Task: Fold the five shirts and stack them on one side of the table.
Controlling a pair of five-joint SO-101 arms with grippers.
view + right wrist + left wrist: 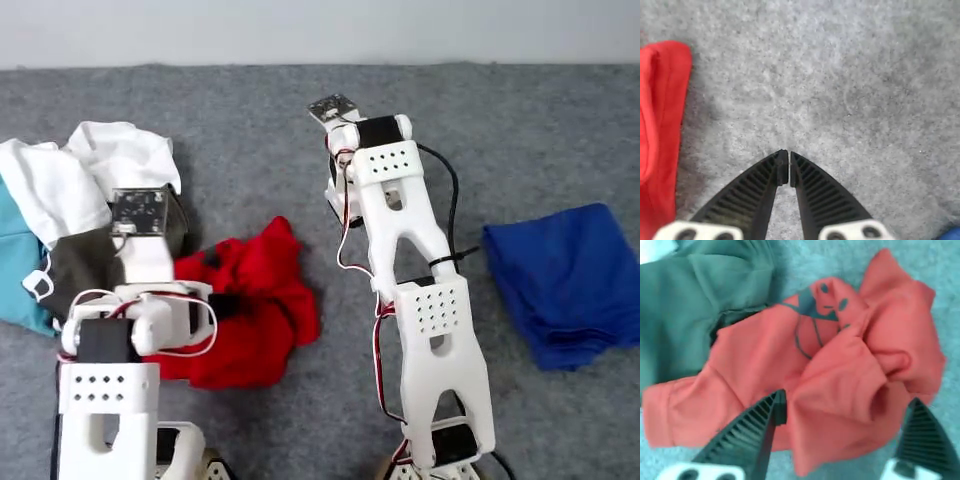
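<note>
The blue shirt (565,280) lies folded, so the crumpled red shirt (840,370) looks next. Your left gripper (847,400) hangs wide open above it. Your right gripper (789,162) is pinched closed and empty. Grab an edge.

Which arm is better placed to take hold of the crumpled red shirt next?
Left, probably. The left gripper is open directly over the red shirt, jaws either side of a bunched fold. The right gripper is shut over grey table, the shirt off at its side.
</note>
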